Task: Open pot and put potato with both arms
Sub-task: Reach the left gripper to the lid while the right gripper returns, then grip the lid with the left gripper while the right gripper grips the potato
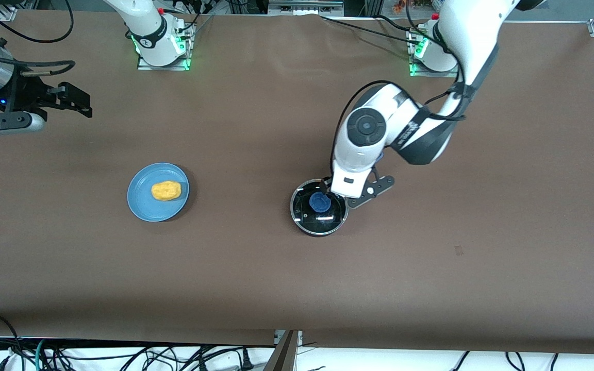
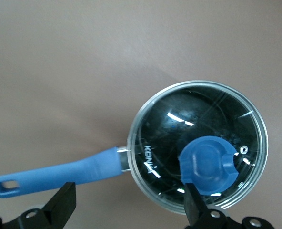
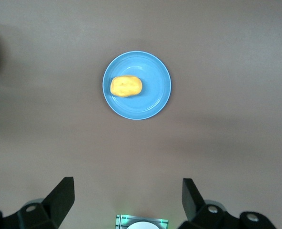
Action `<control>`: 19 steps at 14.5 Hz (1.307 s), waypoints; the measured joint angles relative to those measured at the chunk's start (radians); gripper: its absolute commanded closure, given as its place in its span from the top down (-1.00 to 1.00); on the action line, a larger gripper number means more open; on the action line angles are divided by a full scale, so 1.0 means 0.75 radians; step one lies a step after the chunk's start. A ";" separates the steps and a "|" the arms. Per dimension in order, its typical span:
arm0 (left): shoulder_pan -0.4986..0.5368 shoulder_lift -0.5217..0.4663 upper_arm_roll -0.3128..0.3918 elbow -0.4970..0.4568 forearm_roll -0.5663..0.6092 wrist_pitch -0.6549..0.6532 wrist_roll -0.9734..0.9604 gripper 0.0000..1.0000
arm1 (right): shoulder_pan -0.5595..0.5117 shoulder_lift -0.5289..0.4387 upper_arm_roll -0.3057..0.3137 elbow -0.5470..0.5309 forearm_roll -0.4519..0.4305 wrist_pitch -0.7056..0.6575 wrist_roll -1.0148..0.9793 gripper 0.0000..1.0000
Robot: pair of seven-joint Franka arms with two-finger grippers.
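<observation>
The black pot (image 1: 319, 206) stands mid-table with its glass lid (image 2: 198, 129) on, blue knob (image 1: 319, 201) on top. In the left wrist view its blue handle (image 2: 60, 174) sticks out to the left. My left gripper (image 2: 129, 207) is open and empty above where the handle joins the pot, one finger (image 2: 194, 207) over the lid's rim beside the knob (image 2: 208, 164). The yellow potato (image 1: 166, 191) lies on a light-blue plate (image 1: 142, 203). My right gripper (image 3: 126, 198) is open and empty, held high at the right arm's end of the table, with the potato (image 3: 126, 86) in its view.
The brown table cover (image 1: 276, 278) is bare around the plate and the pot. The arms' bases (image 1: 163, 49) stand along the edge farthest from the front camera. Cables hang below the nearest edge.
</observation>
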 measured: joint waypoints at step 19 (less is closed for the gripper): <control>-0.280 0.237 0.223 0.261 0.001 0.112 -0.297 1.00 | -0.014 0.417 -0.008 -0.365 0.061 0.797 0.292 0.99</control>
